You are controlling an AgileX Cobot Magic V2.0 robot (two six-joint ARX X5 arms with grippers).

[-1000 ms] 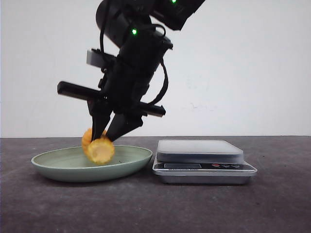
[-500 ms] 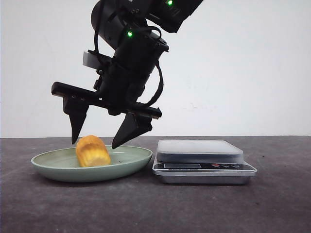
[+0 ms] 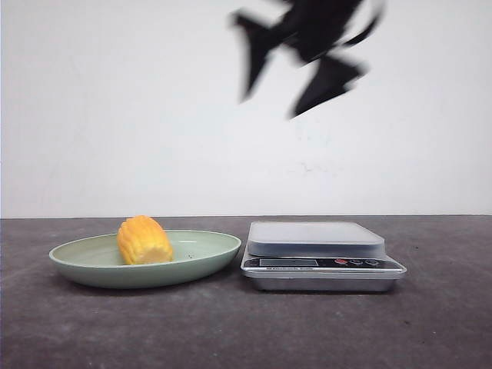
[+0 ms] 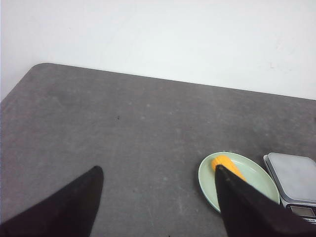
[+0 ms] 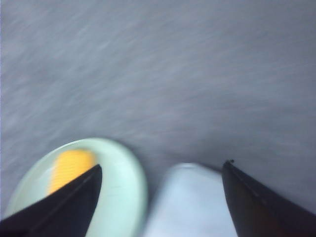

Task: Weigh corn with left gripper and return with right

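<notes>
The corn (image 3: 144, 241), a stubby yellow-orange cob, lies on its side in the pale green plate (image 3: 209, 250) at the left of the table. It also shows in the left wrist view (image 4: 223, 161) and, blurred, in the right wrist view (image 5: 71, 165). My right gripper (image 3: 270, 106) is open and empty, blurred by motion, high above the gap between plate and scale; its wrist view (image 5: 162, 165) looks down on both. My left gripper (image 4: 158, 169) is open and empty, far from the plate (image 4: 205, 180), and out of the front view.
A silver digital scale (image 3: 315, 235) with nothing on its platform stands just right of the plate; it also shows in the left wrist view (image 4: 295, 175) and the right wrist view (image 5: 190, 197). The dark grey table (image 3: 246, 330) meets a white wall behind.
The right gripper opened and let the corn go onto the plate, then rose fast up and to the right. The corn now lies still in the plate.
</notes>
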